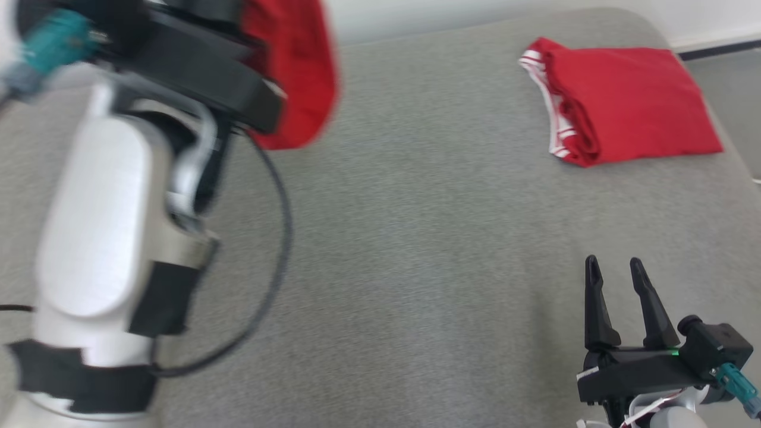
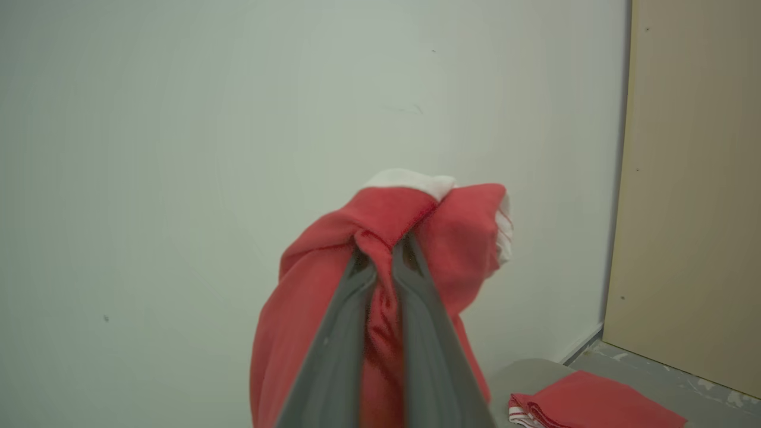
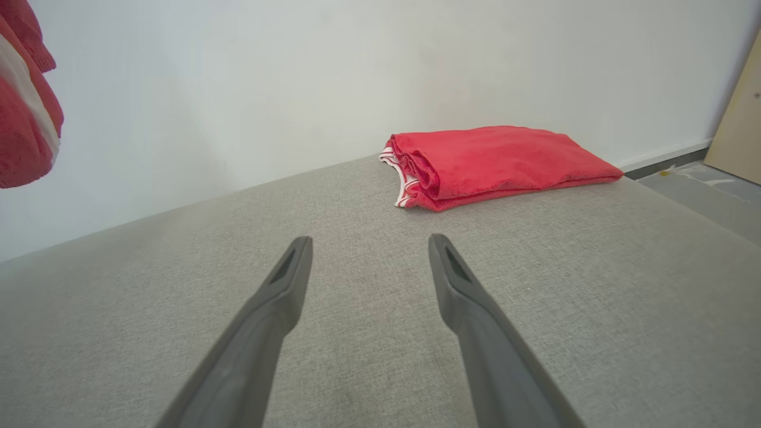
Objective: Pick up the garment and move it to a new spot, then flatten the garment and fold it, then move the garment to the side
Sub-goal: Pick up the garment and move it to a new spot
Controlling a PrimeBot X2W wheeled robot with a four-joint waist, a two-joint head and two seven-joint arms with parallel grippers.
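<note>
Bunched soft red garment [image 2: 464,238] clamped in left end effector [image 2: 385,249]; right end effector [image 3: 370,239] spread wide.

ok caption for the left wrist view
Left hand shut on a bunched red garment, held up against a pale wall.

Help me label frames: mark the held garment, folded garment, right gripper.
held garment [image 2: 297,297]: left wrist view, bunched red cloth.
folded garment [image 1: 630,101]: head view, top layer.
right gripper [image 1: 613,261]: head view, between fingertips.

High on its white forearm [image 1: 101,238], the left black two-fingered tool [image 2: 380,252] pinches a red cloth garment [image 2: 309,285]; the right black two-fingered tool [image 1: 613,261] hovers low, spread wide.
</note>
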